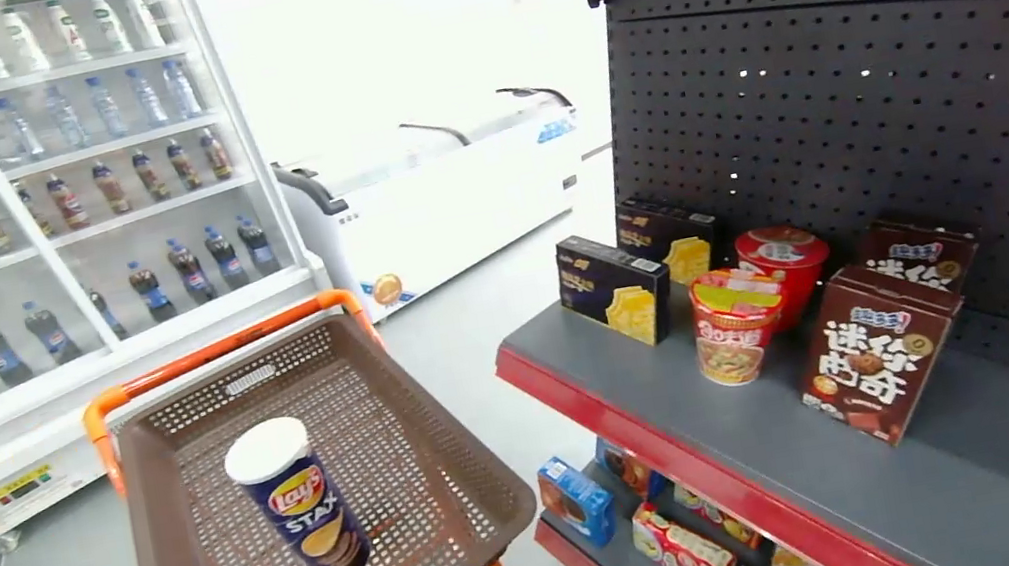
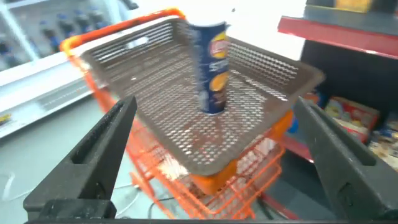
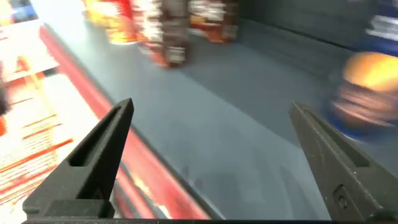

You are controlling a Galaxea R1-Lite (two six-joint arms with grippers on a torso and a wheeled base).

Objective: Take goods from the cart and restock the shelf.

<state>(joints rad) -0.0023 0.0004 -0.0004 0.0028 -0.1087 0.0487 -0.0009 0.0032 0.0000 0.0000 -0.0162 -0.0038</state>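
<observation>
- Left gripper (image 2: 214, 104) is spread wide and empty; the chip can (image 2: 210, 68) stands in the cart (image 2: 283, 63) ahead of it.
- Right gripper (image 3: 211, 107) is spread wide too, with the shelf (image 3: 249, 134) below it.

Pretty clearly a small supermarket or convenience store. Upper left of the head view there's a glass-door cooler (image 1: 43, 184) with rows of bottled drinks, and a white chest freezer (image 1: 449, 190) sits top middle, right beside it. The right side is a retail shelf (image 1: 774, 453) with a red front edge and a pegboard (image 1: 884, 61) back, stocked with boxes (image 1: 880, 355) and cup noodles (image 1: 736, 327). Lower left is a shopping cart (image 1: 451, 453) with a can (image 1: 301, 502) of chips standing in it.
</observation>
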